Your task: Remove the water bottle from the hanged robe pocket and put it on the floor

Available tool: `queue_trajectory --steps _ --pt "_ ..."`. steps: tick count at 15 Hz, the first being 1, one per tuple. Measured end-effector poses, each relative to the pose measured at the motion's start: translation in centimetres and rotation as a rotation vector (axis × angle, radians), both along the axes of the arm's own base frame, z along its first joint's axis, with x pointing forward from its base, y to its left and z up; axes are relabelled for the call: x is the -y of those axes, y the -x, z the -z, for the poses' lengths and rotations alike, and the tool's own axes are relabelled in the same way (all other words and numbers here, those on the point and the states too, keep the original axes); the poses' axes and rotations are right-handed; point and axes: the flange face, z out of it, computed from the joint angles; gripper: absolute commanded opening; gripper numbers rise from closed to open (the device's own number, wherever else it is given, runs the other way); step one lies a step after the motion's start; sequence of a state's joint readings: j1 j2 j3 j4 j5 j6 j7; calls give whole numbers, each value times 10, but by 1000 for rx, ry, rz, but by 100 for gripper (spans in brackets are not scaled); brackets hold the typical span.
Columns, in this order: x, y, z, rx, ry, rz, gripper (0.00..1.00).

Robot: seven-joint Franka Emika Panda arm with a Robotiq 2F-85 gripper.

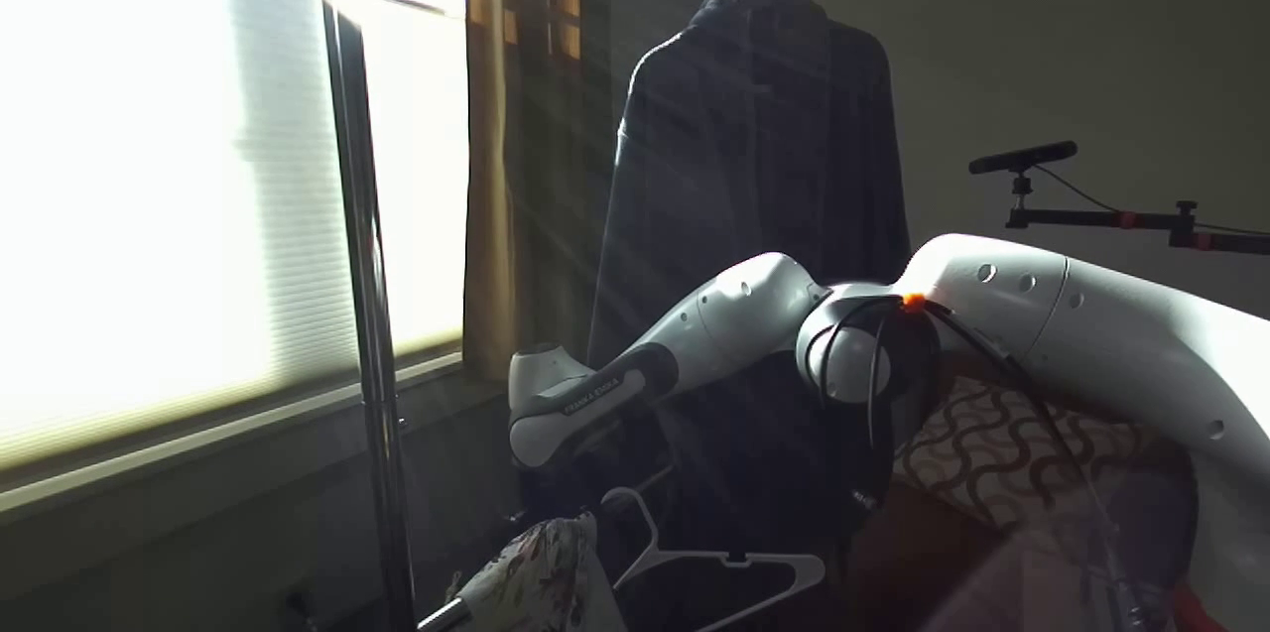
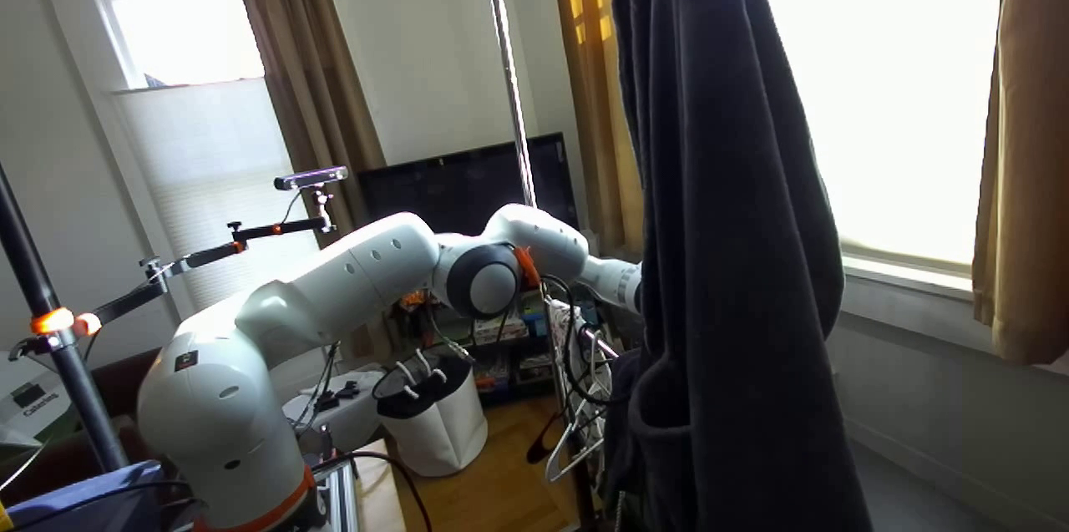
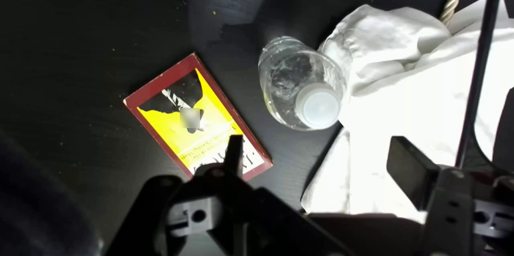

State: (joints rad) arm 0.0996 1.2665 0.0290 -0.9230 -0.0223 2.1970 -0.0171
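We find the water bottle (image 3: 295, 77) on a dark surface (image 3: 72, 75), just beside white cloth (image 3: 405, 103), cap (image 3: 320, 108) near and right, long axis receding far and left. It lies beyond the gripper (image 3: 320, 158), within the span of fingers (image 3: 408, 169) that stand well apart, holding nothing; any grasp, we judge, calls for a forward reach. We see the robe (image 2: 743, 265) in both exterior views; the bottle, only in the wrist view.

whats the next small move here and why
Probably back the black two-finger gripper away slightly: its jaws are open, and the pale-capped clear plastic bottle seems to stand on the dark surface, out of the long dark robe.
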Motion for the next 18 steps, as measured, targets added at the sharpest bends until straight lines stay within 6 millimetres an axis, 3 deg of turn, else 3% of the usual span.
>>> queue_trajectory --steps 2,5,11,14,18 --pt "-5 -5 -20 24 -9 -4 100" --pt "-21 -13 -66 71 -44 -39 100" --pt "-93 4 -163 192 -152 -333 100" --pt "-107 16 -189 277 -150 -425 100" --pt "-108 30 -208 462 -152 -390 100"
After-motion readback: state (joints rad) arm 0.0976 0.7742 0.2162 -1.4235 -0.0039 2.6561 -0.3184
